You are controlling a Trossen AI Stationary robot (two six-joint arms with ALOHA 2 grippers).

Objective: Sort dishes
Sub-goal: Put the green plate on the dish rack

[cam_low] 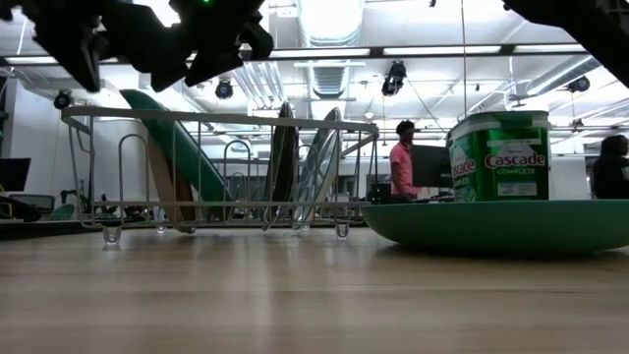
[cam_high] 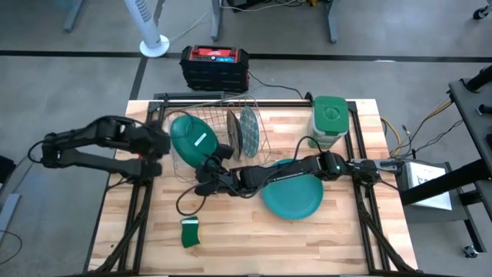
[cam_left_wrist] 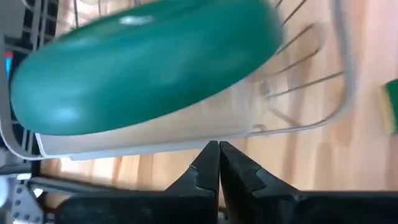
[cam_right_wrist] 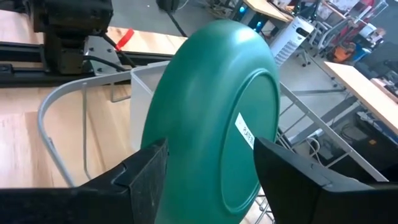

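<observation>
Now the right gripper (cam_high: 209,171), at frame center, stands with fingers apart around the dark green plate (cam_high: 190,137) leaning in the wire rack (cam_high: 254,108); the left gripper (cam_left_wrist: 218,163), middle left, is pressed together.

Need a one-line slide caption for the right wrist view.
Right gripper open around the dark green plate leaning in the wire rack.

Dark green round plate (cam_high: 191,137) with a white label in the silver wire rack (cam_high: 254,104), grey-green patterned glassy plate (cam_high: 248,132), teal round plate (cam_high: 294,200) centre-right, green sponge (cam_high: 191,232) lower left, pale wooden table (cam_high: 254,246)
</observation>
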